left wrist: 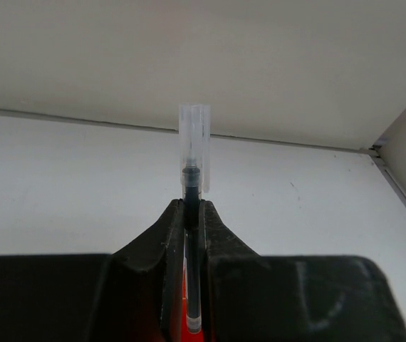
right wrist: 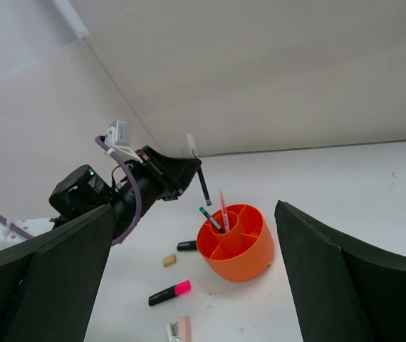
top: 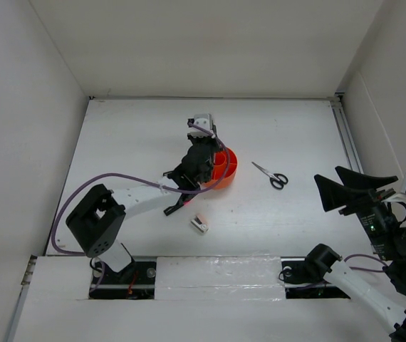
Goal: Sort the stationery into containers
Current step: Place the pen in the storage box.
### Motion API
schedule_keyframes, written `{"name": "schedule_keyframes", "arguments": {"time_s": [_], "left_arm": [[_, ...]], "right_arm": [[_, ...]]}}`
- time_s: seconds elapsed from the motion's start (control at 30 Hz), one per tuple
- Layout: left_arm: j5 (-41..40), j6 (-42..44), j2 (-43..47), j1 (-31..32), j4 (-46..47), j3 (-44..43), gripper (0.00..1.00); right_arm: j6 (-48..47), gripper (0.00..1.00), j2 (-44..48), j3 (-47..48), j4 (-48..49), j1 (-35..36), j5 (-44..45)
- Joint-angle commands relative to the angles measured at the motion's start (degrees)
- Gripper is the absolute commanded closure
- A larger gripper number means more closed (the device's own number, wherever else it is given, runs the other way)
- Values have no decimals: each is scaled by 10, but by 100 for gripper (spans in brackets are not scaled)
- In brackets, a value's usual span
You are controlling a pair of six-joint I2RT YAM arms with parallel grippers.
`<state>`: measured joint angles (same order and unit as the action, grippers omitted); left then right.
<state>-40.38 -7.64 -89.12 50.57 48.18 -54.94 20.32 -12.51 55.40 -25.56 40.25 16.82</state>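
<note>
Thin black pen (left wrist: 191, 187), clear-capped, is clamped between the closed fingers of the left end effector (left wrist: 192, 214). It is held cap-up, probably so that it can be lowered tip-first. It is carried just above the orange organiser (right wrist: 249, 262) near the middle of the worktop (top: 139, 142), where a pink pen (right wrist: 224, 206) is already stood. A pink-capped marker (right wrist: 171, 292) and a tan eraser (right wrist: 169, 260) are left lying towards the near edge, and the scissors (top: 271, 174) towards the right edge. The right end effector (top: 329, 178) is held wide apart and empty by the right edge, seemingly kept out of the way.
</note>
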Motion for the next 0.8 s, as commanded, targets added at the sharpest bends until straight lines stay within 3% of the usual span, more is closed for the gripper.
{"name": "schedule_keyframes", "arguments": {"time_s": [0.0,0.77], "left_arm": [[23,2,-7,-2,74,13,100],[17,18,-61,3,185,70,100]], "right_arm": [[-9,1,-8,2,8,5,-4],[-19,1,-18,2,8,5,-9]]}}
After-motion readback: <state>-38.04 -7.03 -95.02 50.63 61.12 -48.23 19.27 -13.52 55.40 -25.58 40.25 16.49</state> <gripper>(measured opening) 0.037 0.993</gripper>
